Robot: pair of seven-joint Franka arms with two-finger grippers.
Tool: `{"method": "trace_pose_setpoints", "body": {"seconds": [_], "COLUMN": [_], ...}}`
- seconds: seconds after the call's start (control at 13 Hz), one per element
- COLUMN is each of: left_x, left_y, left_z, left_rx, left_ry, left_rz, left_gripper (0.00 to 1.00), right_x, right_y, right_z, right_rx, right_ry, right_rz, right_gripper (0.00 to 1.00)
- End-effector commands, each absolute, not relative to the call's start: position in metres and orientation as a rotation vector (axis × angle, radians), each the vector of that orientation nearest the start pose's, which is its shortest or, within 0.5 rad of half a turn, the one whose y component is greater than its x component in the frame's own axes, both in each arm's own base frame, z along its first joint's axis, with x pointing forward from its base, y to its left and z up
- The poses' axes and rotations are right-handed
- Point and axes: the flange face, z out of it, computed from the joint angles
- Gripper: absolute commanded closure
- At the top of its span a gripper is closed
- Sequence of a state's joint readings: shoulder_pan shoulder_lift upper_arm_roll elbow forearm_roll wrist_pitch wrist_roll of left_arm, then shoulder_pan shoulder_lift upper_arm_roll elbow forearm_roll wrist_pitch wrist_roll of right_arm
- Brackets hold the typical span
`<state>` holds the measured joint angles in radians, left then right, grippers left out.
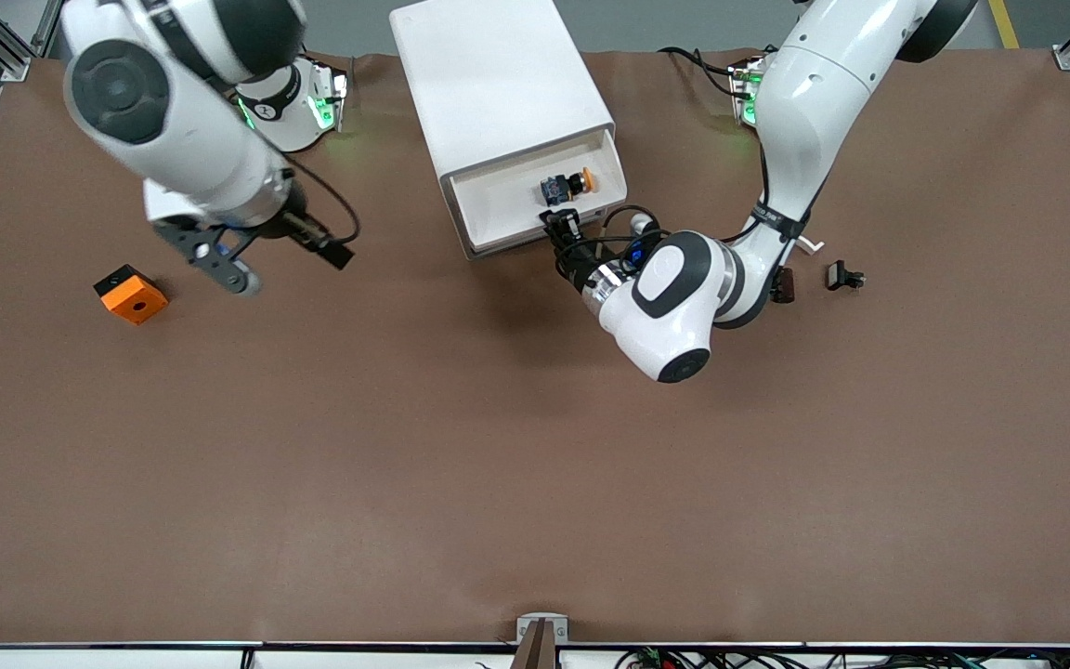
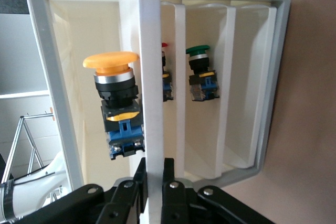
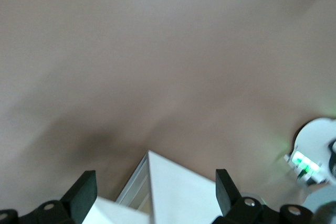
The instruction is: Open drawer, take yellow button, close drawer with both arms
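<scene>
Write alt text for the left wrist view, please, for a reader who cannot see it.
The left gripper is shut on the front wall of the open drawer. Inside lies the button with its orange-yellow cap. The lower drawers hold a red-capped and a green-capped button.

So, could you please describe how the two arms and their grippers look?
Both arms are glossy white with black joint bands. The left arm has black cables looping near its wrist and a black gripper. The right arm carries a black gripper and a thin black cable; green lights glow at both bases.
</scene>
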<state>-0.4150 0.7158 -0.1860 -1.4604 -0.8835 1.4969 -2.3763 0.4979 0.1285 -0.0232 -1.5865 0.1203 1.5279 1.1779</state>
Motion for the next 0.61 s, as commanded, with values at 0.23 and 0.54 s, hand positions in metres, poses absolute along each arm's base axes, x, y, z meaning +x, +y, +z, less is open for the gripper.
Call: {"method": "trace_pose_setpoints", "body": {"seconds": [0.23,0.54], "left_x": [0.537,0.55], "left_y": [-0.422,-0.415], "left_z": [0.276,0.272], "left_rx": [-1.18,-1.177], "left_ry": [-2.029,-2.058], "left_rz": [1.371,1.368], "left_gripper": [1.0,0.84], "right_x": [0.481,0.456], "right_y": [0.378,0.44], "right_z": [0.523,0.508], "right_rx": [-2.853,-2.802], "right_ry": [1.418,1.544], "right_rz": [0.386,0.346], "right_gripper": [0.0,0.0]}}
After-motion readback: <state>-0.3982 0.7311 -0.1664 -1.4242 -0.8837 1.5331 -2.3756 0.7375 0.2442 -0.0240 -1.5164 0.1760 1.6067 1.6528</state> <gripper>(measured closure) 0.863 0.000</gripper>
